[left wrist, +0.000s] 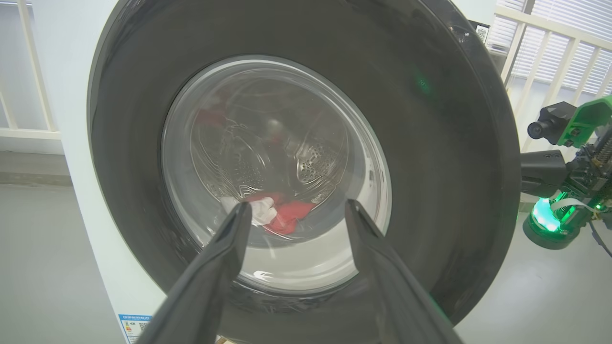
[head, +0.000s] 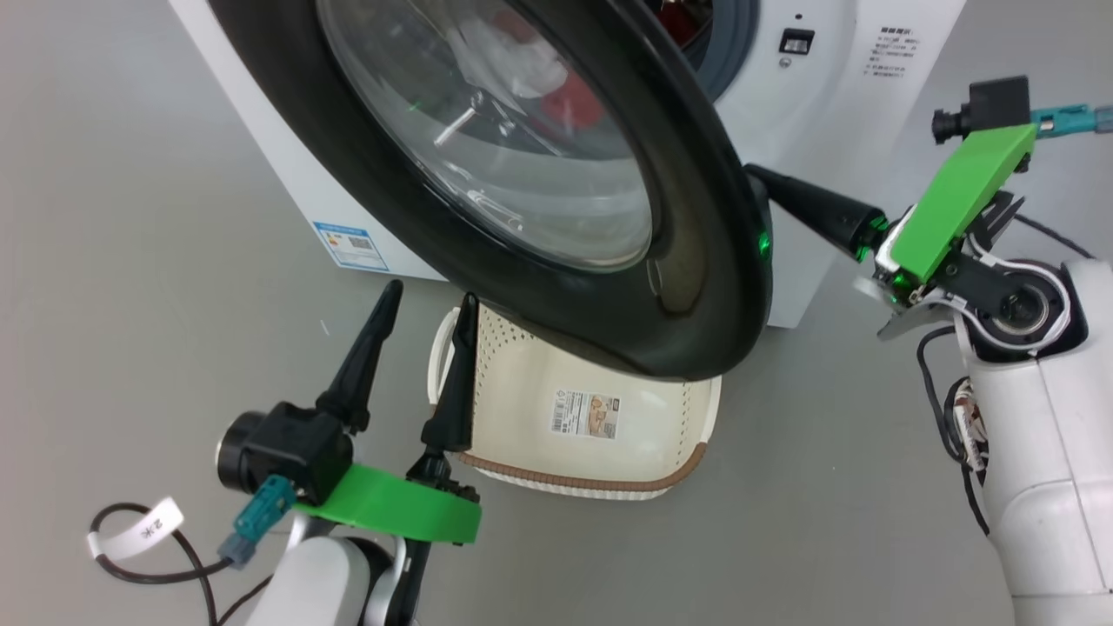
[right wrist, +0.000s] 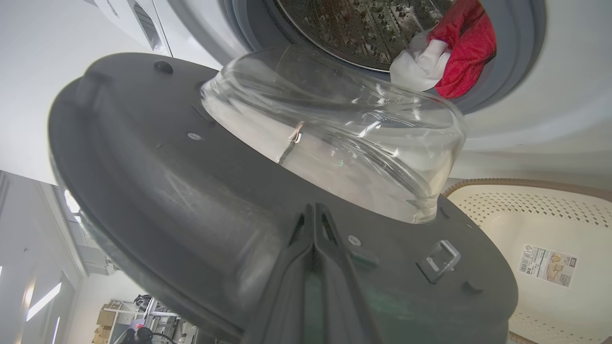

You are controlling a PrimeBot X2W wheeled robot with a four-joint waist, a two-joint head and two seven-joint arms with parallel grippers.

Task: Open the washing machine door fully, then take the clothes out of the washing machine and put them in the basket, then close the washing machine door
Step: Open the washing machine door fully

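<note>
The washing machine door [head: 696, 261] stands partly open, its black rim and glass bowl [right wrist: 344, 143] swung out over the basket [head: 513, 391]. My right gripper [head: 758, 174] is shut, its tips [right wrist: 313, 210] against the door's inner face near its free edge. My left gripper [head: 432, 296] is open in front of the door, beside the basket's left handle; between its fingers [left wrist: 234, 239] the red and white clothes [left wrist: 287, 215] show through the glass. The clothes [right wrist: 459, 52] lie at the mouth of the washing machine [head: 826, 87], on the grey ring.
The basket [right wrist: 526, 210] sits on the grey floor right under the door, with a paper label [head: 585, 414] on its bottom. A blue label [head: 350, 245] marks the machine's lower front. White railings [left wrist: 535, 48] stand behind. Loose cables [head: 148, 556] hang by my left wrist.
</note>
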